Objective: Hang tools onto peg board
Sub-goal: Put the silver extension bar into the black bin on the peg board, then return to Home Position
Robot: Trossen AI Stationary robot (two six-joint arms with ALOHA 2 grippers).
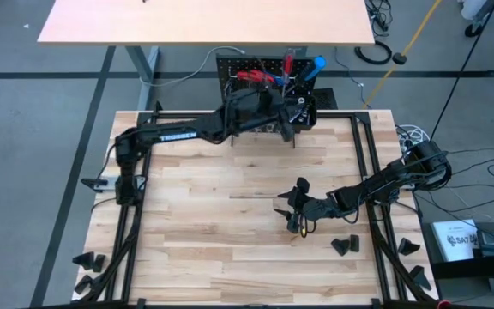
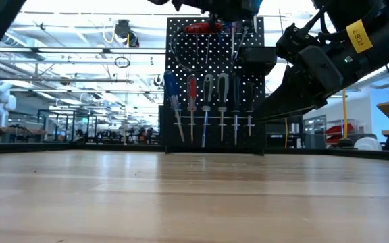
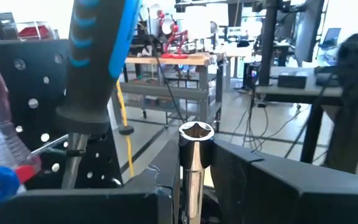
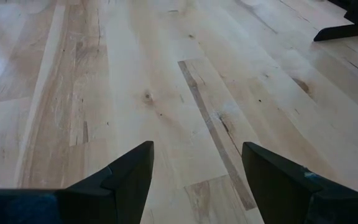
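Perforated black peg board [image 2: 215, 84], shiny cylindrical socket [image 3: 194, 155]

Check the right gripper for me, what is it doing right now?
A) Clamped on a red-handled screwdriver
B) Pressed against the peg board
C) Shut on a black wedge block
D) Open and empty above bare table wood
D: in the right wrist view the right gripper has its fingers spread with only bare table planks between them, and the high view shows it mid-table, far from the peg board.

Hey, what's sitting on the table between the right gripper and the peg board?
Nothing: in the high view only bare wooden table lies between the open right gripper and the peg board.
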